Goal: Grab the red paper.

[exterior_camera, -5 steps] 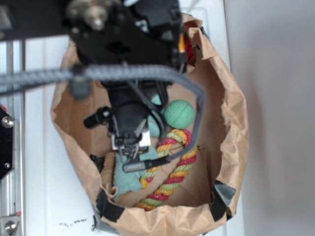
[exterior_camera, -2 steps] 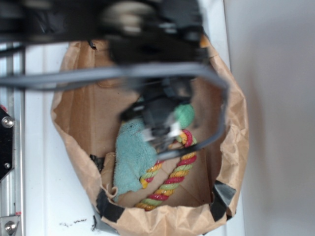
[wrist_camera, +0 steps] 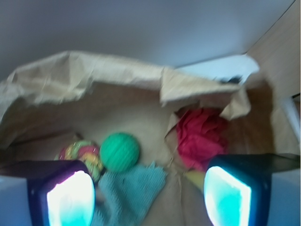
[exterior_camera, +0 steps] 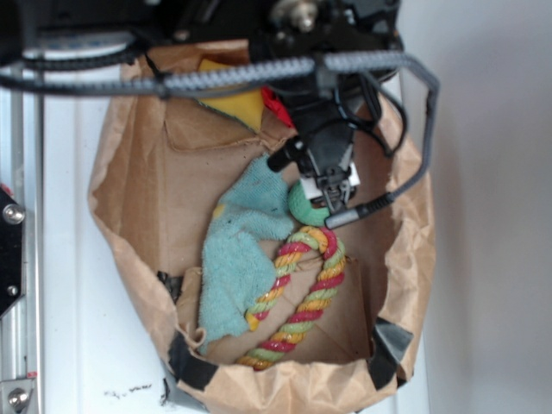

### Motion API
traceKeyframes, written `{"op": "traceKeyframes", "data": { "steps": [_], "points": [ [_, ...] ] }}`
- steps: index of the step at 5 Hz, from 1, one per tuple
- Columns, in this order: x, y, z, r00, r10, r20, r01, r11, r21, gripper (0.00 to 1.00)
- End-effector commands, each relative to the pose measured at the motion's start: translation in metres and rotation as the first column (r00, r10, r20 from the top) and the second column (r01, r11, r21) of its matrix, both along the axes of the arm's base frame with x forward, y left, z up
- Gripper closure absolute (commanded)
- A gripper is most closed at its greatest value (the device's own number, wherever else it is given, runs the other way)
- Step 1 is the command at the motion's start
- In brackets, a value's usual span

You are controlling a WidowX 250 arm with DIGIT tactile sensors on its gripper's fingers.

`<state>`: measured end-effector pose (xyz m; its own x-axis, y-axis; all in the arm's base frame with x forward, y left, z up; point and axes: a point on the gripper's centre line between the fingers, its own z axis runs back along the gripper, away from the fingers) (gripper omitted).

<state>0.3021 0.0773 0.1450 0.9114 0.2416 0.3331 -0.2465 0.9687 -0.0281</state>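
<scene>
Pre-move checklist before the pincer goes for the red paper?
1. Target in sight: ok. The red paper shows in the wrist view, against the paper bag wall.
2. Pincer open: ok. Jaws stand wide apart, nothing between them.
3. Alignment: not ok. The paper sits right of centre, close to the right finger.
4. Green ball clear of the path: ok, it lies to the left, apart from the paper.
5. Teal cloth: cannot tell if it would snag.
6. Paper's underside free of the yellow sponge: cannot tell.
</scene>
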Motion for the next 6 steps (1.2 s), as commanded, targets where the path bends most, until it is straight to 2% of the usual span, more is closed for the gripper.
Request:
{"op": "traceKeyframes", "data": {
  "steps": [1, 3, 5, 6],
  "points": [
    [0.005, 0.017, -0.007, 0.998, 0.014, 0.057, -0.018, 0.997, 0.077, 0.00],
    [0.003, 0.033, -0.018, 0.998, 0.024, 0.057, -0.034, 0.982, 0.184, 0.00],
    [0.003, 0.052, -0.030, 0.998, 0.057, 0.040, -0.066, 0.964, 0.258, 0.00],
    [0.003, 0.052, -0.039, 0.998, 0.048, 0.030, -0.055, 0.955, 0.291, 0.00]
  ]
}}
